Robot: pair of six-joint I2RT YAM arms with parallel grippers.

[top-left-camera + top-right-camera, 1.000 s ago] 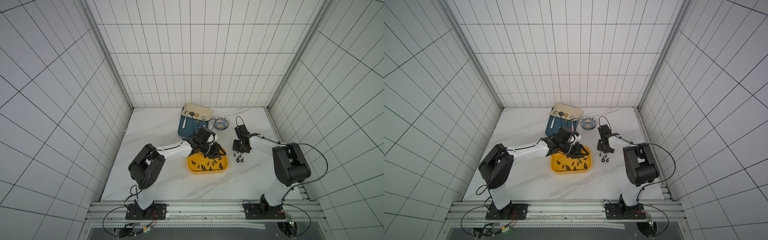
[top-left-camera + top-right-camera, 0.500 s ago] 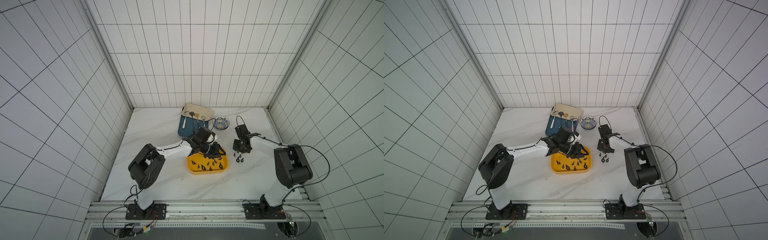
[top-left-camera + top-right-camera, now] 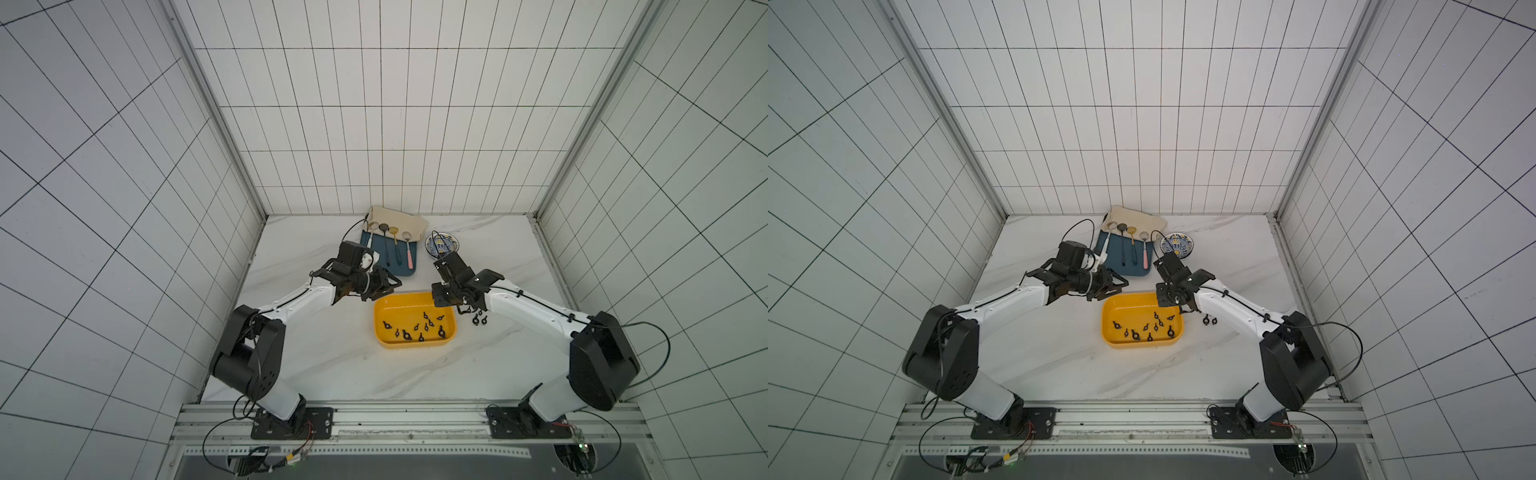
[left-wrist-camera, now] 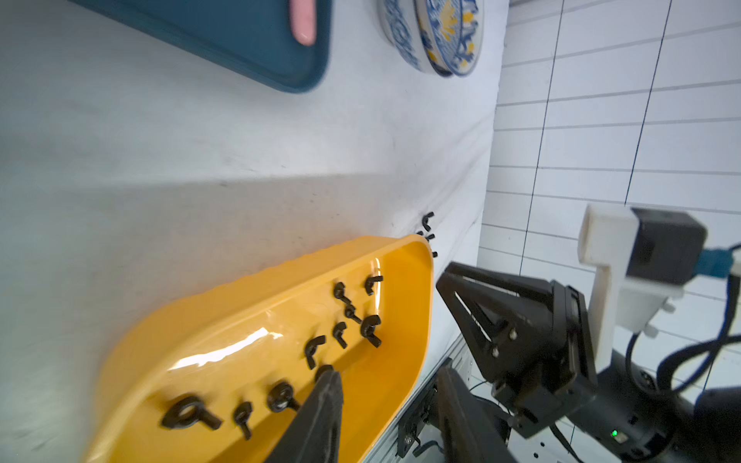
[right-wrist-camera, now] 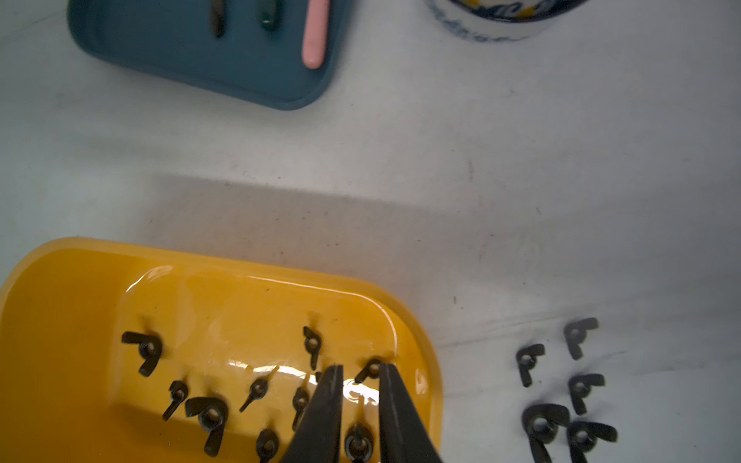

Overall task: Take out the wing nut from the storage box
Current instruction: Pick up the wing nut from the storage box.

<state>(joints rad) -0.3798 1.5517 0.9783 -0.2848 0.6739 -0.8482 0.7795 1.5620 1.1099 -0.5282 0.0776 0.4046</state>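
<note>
Right wrist: glossy rounded storage box (image 5: 80, 288)

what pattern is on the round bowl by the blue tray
Blue and yellow painted pattern on white; the bowl shows best in the left wrist view.

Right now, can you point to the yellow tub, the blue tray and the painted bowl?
Yellow tub (image 3: 392, 308): in a top view, on its bare bottom near a corner.
Blue tray (image 5: 160, 52): in the right wrist view, on its bare flat middle.
Painted bowl (image 3: 1183, 247): in a top view, on its painted inside.
</note>
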